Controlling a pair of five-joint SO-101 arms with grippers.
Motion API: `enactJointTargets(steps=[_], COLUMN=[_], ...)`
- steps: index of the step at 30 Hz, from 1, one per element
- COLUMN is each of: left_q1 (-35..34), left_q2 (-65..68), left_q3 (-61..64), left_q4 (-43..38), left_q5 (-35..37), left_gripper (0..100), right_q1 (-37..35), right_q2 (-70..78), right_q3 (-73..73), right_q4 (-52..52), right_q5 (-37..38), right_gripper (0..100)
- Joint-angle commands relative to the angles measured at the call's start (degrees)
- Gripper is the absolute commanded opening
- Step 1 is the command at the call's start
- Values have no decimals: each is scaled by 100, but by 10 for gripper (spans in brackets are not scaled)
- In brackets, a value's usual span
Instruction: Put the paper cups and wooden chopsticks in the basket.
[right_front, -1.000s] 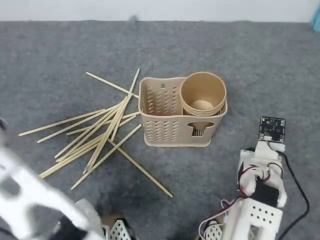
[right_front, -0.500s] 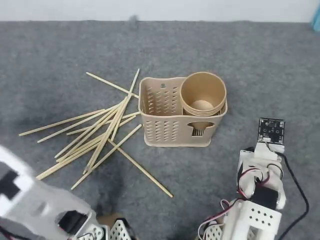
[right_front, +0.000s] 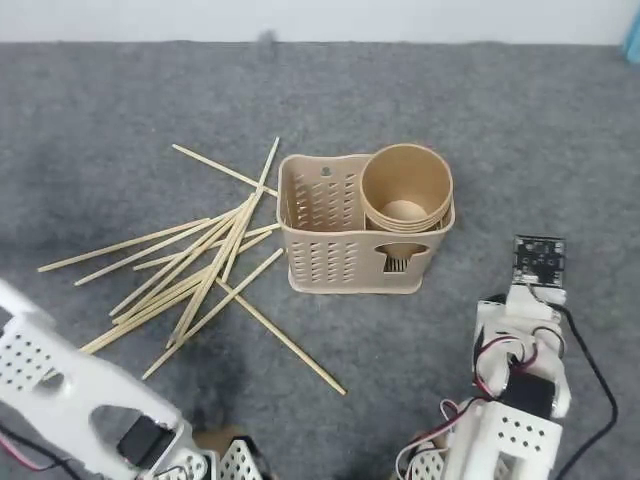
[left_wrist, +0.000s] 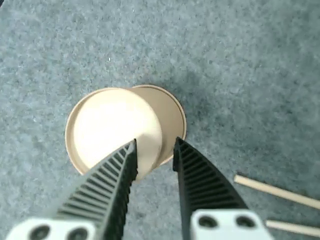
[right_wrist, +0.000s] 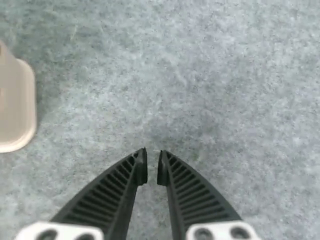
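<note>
A tan slotted basket (right_front: 345, 240) stands mid-carpet with stacked paper cups (right_front: 405, 190) in its right compartment. Several wooden chopsticks (right_front: 190, 270) lie scattered on the carpet to its left. In the left wrist view another paper cup (left_wrist: 112, 130) sits on the carpet, its pale round face toward the camera. My left gripper (left_wrist: 155, 147) is open just above it, fingertips straddling the cup's near edge. Two chopstick ends (left_wrist: 275, 192) lie beside it. My right gripper (right_wrist: 150, 162) is shut over bare carpet, holding nothing.
The left arm (right_front: 70, 390) crosses the lower left corner of the high view; the right arm (right_front: 520, 370) stands at the lower right. A corner of the basket (right_wrist: 15, 110) shows in the right wrist view. Grey carpet spreads all around.
The left arm has swung across the lower left corner and now lies lower and steadier. The right arm, basket and chopsticks have not moved.
</note>
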Motion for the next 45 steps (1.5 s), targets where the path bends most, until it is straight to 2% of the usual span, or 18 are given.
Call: enactJointTargets(steps=[1, 2, 6, 8, 15, 22, 29, 32, 36, 40, 45], left_q1=[26, 62, 97, 114, 668, 1714, 2444, 2567, 2031, 1011, -185], left_q2=[132, 176, 44, -132, -1081, -2171, -4281, -5319, -6198, -6145, -5345], left_q3=[-716, -884, -787, -444, 1481, 3301, 4242, 4629, 4760, 4769, 4743], left_q4=[905, 1152, 1169, 1169, 1152, 1143, 1152, 1152, 1037, 615, 158], left_q5=[-26, -26, -18, -18, -18, -18, -9, -53, -62, -62, -62], left_gripper=[109, 99, 11, 15, 18, 18, 20, 57, 146, 128, 120], right_q1=[-154, -180, -189, -189, -189, -189, -189, -189, -189, -189, -189], right_q2=[-163, -163, -163, -163, -163, -163, -154, -154, -154, -145, -136], right_q3=[-35, -35, -35, -35, -26, -9, -9, -9, -9, -9, -9], right_q4=[84, 92, 101, 101, 101, 110, 110, 110, 110, 110, 110], right_q5=[132, 132, 132, 132, 132, 413, 448, 448, 448, 448, 457], right_gripper=[62, 62, 62, 62, 64, 62, 62, 62, 62, 62, 62])
